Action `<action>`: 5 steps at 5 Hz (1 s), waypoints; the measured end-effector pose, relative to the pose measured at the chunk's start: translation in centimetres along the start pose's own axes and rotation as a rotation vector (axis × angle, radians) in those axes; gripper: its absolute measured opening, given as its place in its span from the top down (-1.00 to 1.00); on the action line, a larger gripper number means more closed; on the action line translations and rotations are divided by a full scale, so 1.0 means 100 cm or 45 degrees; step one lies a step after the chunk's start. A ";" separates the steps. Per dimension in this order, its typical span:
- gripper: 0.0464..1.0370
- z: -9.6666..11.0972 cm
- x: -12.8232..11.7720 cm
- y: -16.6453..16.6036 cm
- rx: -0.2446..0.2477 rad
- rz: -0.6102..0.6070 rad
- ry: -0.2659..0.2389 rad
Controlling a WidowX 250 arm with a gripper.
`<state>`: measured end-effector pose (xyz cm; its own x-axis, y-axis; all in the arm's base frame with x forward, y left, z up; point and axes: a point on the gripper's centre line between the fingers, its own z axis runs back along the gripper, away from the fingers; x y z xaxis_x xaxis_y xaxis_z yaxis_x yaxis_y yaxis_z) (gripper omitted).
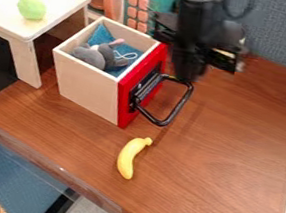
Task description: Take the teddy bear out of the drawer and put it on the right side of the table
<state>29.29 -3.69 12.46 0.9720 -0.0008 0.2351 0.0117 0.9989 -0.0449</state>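
A gripper (188,75), open or closed unclear, hangs top center; the plush toy (91,56), upper left, looks light, squashy, best grasped mid-body.

The arm (189,32) is black, with a rounded upper section, blocky dark parts jutting out on both sides and a thin, curving dark cable (236,17).
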 end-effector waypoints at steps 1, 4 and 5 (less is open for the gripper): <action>0.15 0.003 0.008 0.033 0.072 0.110 -0.024; -0.93 -0.025 0.034 0.108 0.288 0.224 0.039; -0.92 -0.043 0.037 0.127 0.334 0.250 0.111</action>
<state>34.01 8.75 8.60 0.9663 0.2000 0.1621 -0.2274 0.9583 0.1730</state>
